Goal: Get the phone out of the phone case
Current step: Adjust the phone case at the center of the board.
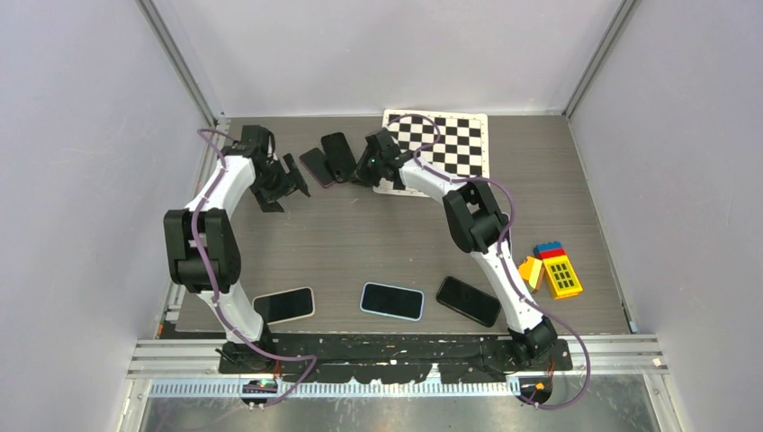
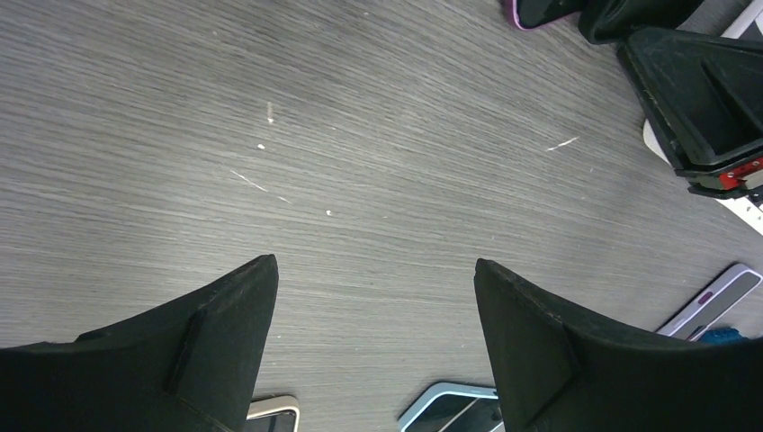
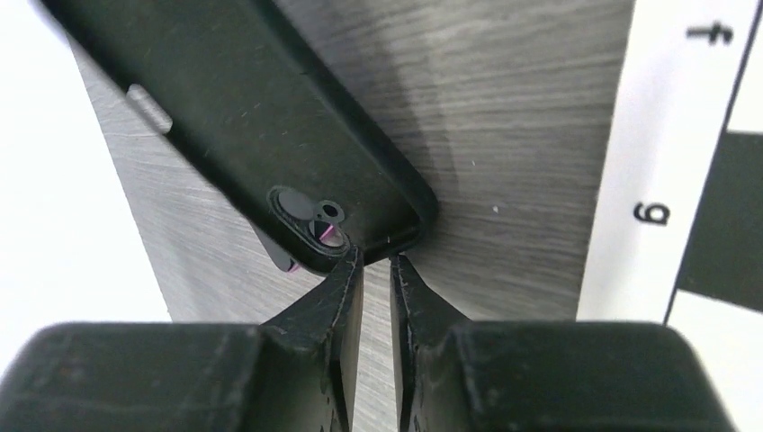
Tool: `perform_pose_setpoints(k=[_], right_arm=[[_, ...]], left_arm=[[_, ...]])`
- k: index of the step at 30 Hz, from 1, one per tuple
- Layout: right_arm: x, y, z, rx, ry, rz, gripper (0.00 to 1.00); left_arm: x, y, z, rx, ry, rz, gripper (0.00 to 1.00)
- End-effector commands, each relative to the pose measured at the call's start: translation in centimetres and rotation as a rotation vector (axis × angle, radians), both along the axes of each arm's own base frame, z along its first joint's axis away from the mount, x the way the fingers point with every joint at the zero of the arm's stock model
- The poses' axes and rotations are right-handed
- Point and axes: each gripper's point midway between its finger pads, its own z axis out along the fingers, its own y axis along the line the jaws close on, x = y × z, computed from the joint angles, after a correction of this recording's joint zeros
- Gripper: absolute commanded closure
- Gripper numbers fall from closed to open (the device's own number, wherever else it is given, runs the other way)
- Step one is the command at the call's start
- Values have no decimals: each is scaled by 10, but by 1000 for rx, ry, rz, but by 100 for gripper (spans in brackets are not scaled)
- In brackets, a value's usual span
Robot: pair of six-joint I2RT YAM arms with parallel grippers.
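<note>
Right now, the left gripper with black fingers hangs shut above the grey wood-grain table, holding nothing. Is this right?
Not quite: the left gripper is open, not shut. The left wrist view shows its two black fingers standing wide apart above the grey wood-grain table, holding nothing.

Soft, even light fills the top view; shadows are faint. The right wrist view blows out white at its left edge, and the case [image 3: 234, 108] casts a soft shadow on the desk [image 3: 504, 135].
</note>
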Motion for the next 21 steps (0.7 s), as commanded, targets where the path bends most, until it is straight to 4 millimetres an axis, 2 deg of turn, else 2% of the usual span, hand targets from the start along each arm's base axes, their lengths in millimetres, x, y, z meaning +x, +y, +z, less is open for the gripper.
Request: perform_pose_setpoints(k=[1, 5, 10, 14, 18, 20, 21], right_arm=[[32, -12, 13, -70, -139, -6, 80], [48, -27, 11, -98, -197, 20, 81], [57, -39, 13, -98, -214, 27, 82], [61, -37, 17, -68, -224, 17, 87], [67, -31, 30, 0, -249, 18, 91], [68, -26, 37, 37, -255, 24, 86], [67, -24, 40, 56, -250, 25, 76]], left_arm=[[1, 13, 18, 13, -38, -8, 17], [-9, 12, 16, 11, -8, -26, 18], [-20, 12, 16, 9, -1, -23, 18], [-27, 12, 13, 12, 11, -17, 18], [-32, 14, 12, 24, 23, -14, 18], [-33, 15, 13, 30, 21, -11, 17], [-33, 17, 13, 36, 21, -6, 17]])
